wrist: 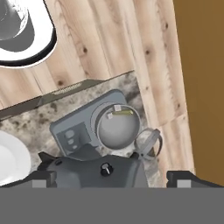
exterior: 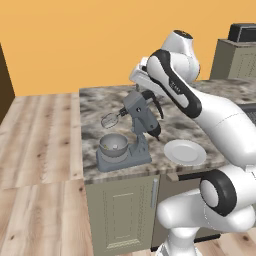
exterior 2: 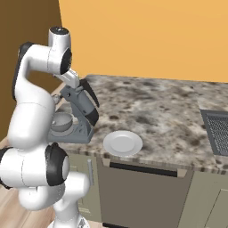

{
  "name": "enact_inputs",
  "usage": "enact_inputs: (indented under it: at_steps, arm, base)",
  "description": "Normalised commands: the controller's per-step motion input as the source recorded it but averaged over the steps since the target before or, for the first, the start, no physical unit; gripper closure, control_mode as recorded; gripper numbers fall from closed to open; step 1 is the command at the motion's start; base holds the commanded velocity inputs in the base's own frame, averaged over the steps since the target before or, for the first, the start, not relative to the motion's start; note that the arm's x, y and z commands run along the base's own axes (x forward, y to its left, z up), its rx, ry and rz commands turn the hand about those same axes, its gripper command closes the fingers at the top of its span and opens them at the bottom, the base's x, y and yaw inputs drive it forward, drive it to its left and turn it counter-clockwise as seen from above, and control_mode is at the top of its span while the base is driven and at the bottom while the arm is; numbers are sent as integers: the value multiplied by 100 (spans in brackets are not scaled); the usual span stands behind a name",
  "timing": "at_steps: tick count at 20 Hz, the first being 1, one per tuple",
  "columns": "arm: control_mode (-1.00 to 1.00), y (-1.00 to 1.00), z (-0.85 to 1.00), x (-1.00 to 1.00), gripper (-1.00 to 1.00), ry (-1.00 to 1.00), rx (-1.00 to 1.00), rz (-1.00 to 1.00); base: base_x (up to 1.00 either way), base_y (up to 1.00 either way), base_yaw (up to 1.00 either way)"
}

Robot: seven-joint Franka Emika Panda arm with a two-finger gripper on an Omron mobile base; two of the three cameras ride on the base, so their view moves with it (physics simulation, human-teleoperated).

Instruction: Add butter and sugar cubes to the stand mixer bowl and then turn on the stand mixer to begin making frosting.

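The gripper [wrist: 112, 177] hangs wide open and empty above the mixer [exterior: 141, 120], whose bowl [exterior: 113, 145] sits on its base under the raised whisk [exterior: 110, 120], already holding butter and a cube. Next, probably: descend squarely and press the head's black knob [wrist: 105, 169]. Beside the mixer lie a plate [exterior: 185, 152], mottled stone counter [exterior: 90, 107], wood floor and orange wall.

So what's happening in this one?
A white arm hangs over the mixer on the stone counter, its open tool just above the tilted-up head, holding nothing. The bowl sits on the mixer's base with a yellowish stick and a small white cube inside. A white plate lies empty beside the mixer.
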Motion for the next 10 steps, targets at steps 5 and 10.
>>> enact_inputs:
  at_steps: [5, 10]
  arm:
    - [-100, 7, -14, 17, -100, -7, -11, 0]
    - [-100, 1, -3, 34, -100, -1, -9, 0]
  base:
    - [0, 0, 0]
    - [0, 0, 0]
